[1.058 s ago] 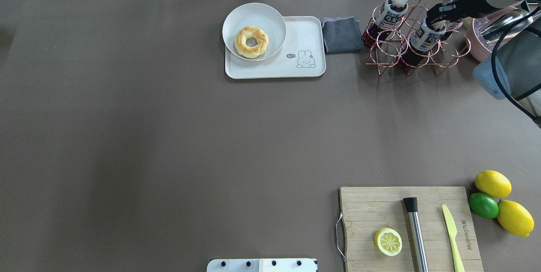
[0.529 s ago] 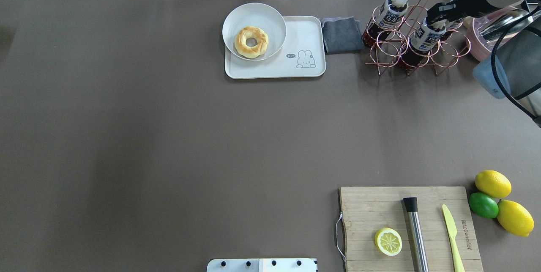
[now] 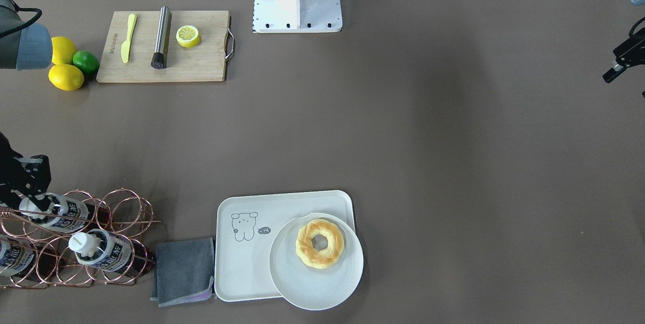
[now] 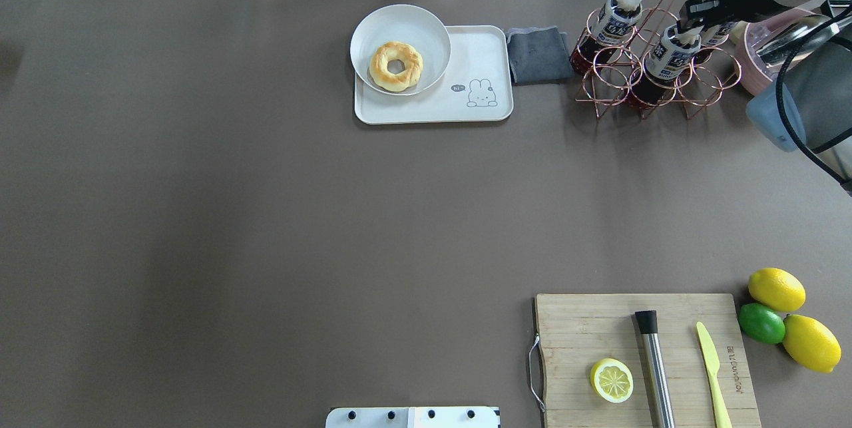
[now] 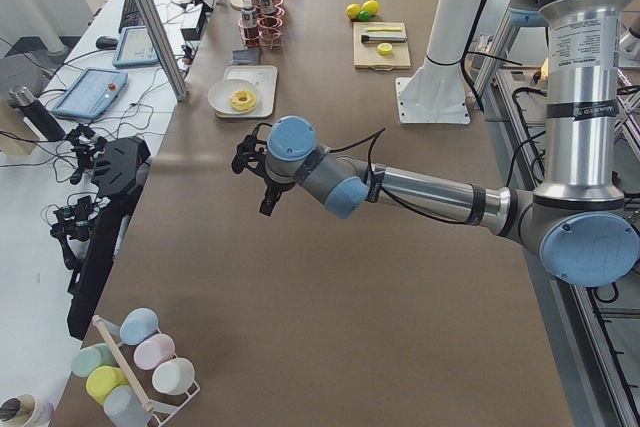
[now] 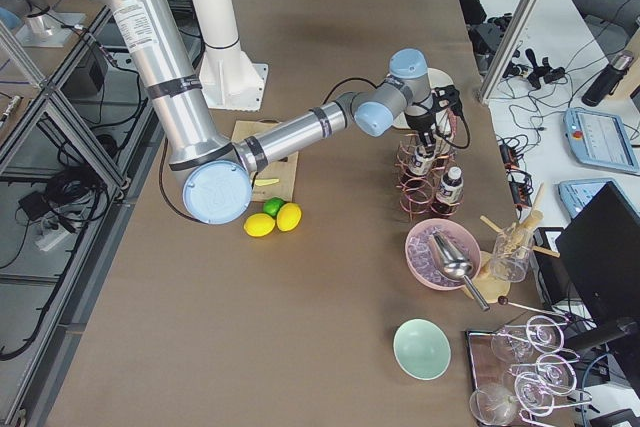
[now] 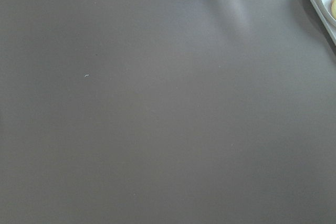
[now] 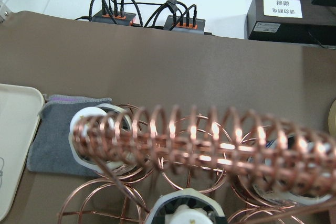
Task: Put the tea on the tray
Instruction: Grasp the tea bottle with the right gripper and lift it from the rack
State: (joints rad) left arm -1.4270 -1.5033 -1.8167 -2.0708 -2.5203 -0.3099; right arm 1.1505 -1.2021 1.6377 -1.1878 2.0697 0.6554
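The tea (image 4: 667,54), a small bottle of dark liquid with a white and blue label, stands in a copper wire rack (image 4: 602,78) at the far right. My right gripper (image 4: 688,28) is shut on its white cap from above; the cap shows at the bottom of the right wrist view (image 8: 184,212). In the front-facing view the gripper (image 3: 29,197) sits over the same bottle (image 3: 58,215). The white tray (image 4: 489,48) with the cartoon rabbit lies left of the rack. My left gripper (image 3: 622,59) hangs over bare table far from them; its jaws are wide open.
A round plate (image 4: 429,22) with a doughnut (image 4: 396,66) covers the tray's left half. A grey cloth (image 4: 538,54) lies between tray and rack. Two more bottles (image 4: 616,18) stand in the rack. A pink bowl (image 4: 755,65) is at the right; a cutting board (image 4: 579,321) and lemons (image 4: 776,289) are near.
My right gripper has closed on the bottle's cap. Nothing else has moved.
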